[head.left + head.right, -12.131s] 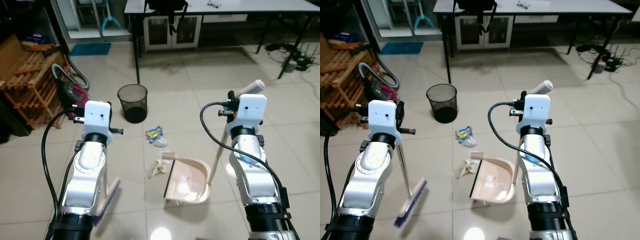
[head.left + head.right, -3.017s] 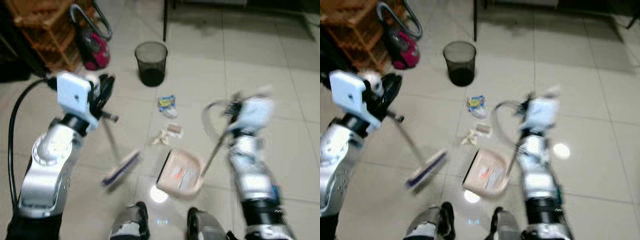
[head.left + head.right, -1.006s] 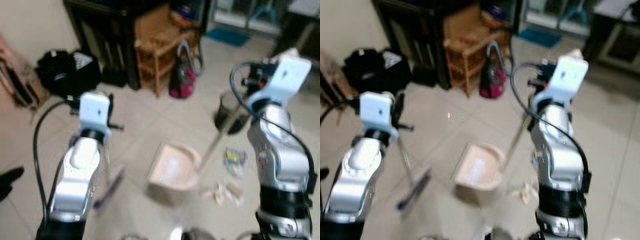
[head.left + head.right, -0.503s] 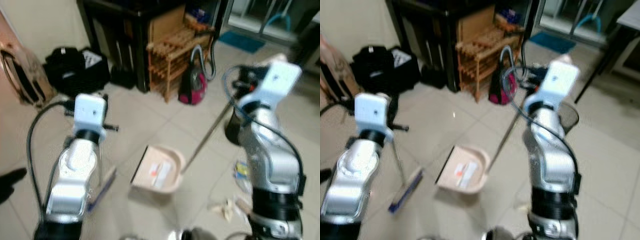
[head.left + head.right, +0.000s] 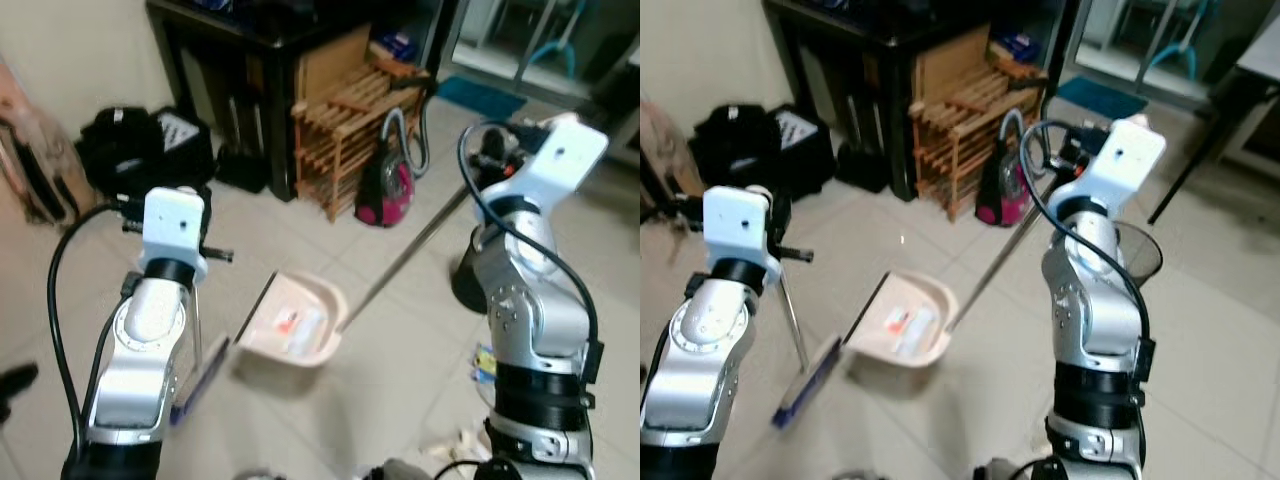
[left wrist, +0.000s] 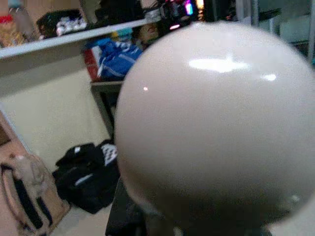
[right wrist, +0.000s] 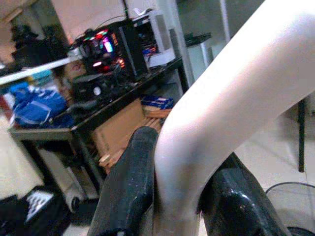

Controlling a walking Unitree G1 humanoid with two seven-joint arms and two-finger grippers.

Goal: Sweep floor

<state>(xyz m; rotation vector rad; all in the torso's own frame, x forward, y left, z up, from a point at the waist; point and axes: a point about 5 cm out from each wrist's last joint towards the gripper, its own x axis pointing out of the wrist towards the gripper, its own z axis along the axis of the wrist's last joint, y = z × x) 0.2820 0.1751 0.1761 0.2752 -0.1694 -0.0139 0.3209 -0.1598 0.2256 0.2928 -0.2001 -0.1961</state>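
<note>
My left gripper [image 5: 196, 222] is shut on the thin broom handle [image 5: 792, 322]. The handle's white rounded top [image 6: 216, 118] fills the left wrist view. The blue-bristled broom head [image 5: 806, 384] hangs low over the tiles by my left side. My right gripper [image 7: 182, 196] is shut on the white grip of the dustpan's long handle [image 5: 400, 262]. The beige dustpan [image 5: 292, 328] is between my arms, with a few scraps inside. Crumpled paper scraps [image 5: 458, 440] and a blue-yellow wrapper [image 5: 485, 360] lie on the floor at my lower right.
A black mesh bin [image 5: 1136, 256] stands behind my right arm. Ahead are a wooden rack [image 5: 350, 108], a red vacuum cleaner [image 5: 385, 186], a dark cabinet [image 5: 240, 70] and a black bag [image 5: 145, 150]. A tan bag [image 5: 20, 170] and a dark shoe [image 5: 16, 380] are at the left.
The camera has swung left, so the litter and bin now sit at my right. The dustpan has moved left with my right arm. Both grips are unchanged.
</note>
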